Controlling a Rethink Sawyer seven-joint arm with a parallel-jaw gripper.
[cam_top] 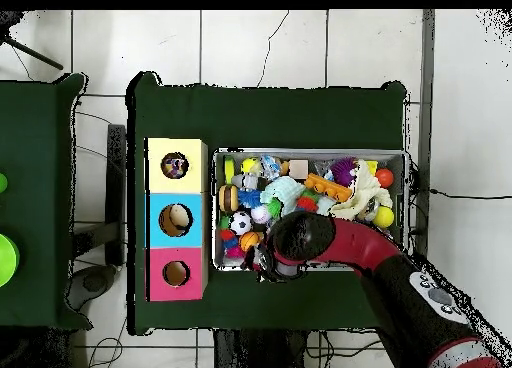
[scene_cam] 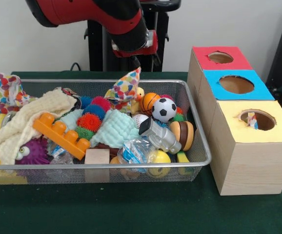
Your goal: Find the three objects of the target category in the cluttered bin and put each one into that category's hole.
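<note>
Green tabletop, with the wire bin [scene_cam: 199, 161] packed full of toys. One polka-dot cloth [scene_cam: 125, 89] stands pulled up at the far rim right under the gripper [scene_cam: 135, 62], whose grip is unclear. Another dotted cloth [scene_cam: 7, 91] sits in the left corner, and a third piece [scene_cam: 252, 120] pokes out of the yellow hole [scene_cam: 259, 118].

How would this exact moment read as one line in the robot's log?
end effector: above bin's far rim, over polka-dot cloth | second polka-dot cloth: bin corner | third: inside yellow hole | grip: unclear
</note>
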